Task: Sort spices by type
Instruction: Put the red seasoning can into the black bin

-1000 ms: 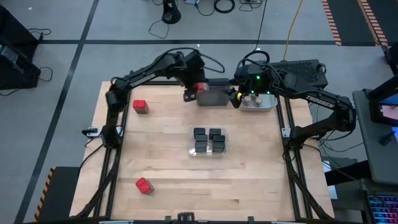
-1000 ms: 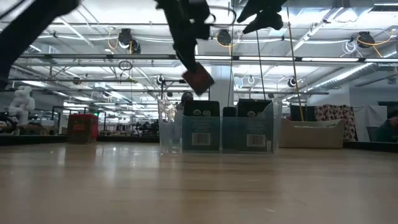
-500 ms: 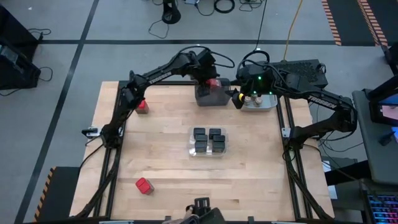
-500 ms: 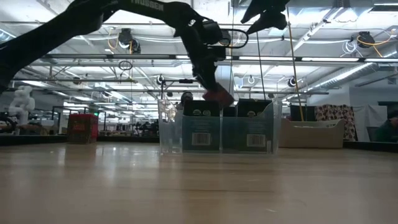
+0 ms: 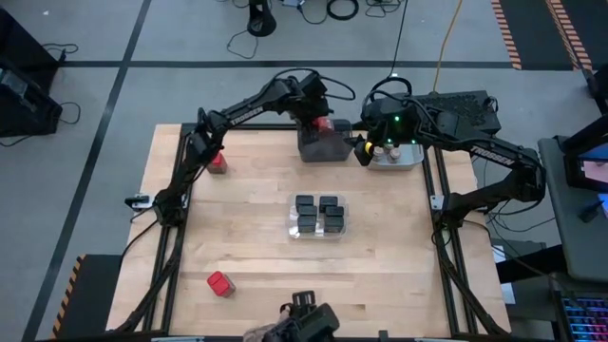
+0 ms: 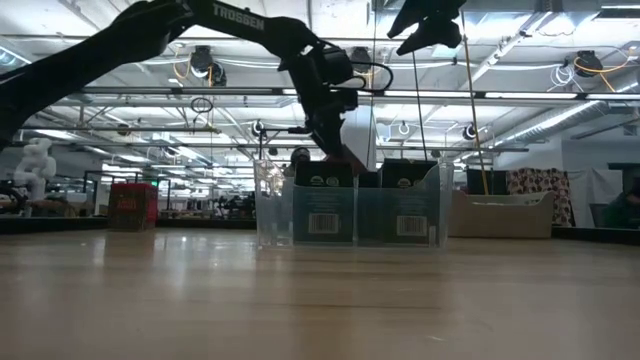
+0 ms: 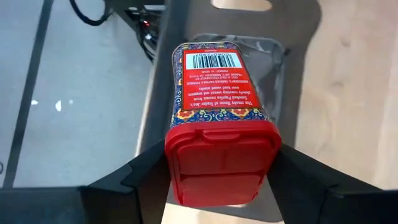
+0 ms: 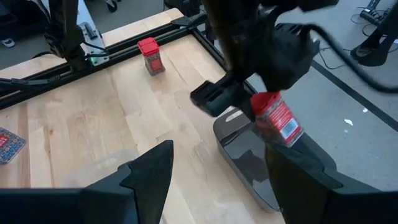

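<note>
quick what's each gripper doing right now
Left gripper: shut on a red-topped spice box over the dark grey bin.
Right gripper: open, empty.

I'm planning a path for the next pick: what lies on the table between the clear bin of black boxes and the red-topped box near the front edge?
Nothing: in the high view only bare wooden tabletop separates the clear bin of black boxes from the red-topped box.

Open wood in front, crowded far edge

The wooden table point(image 5: 247, 242) is bare except the clear plastic tray of black boxes point(image 5: 318, 217) and two red-topped spice boxes; the dark grey bin point(image 5: 323, 147) and the light grey bin point(image 5: 397, 158) block the far edge.
</note>
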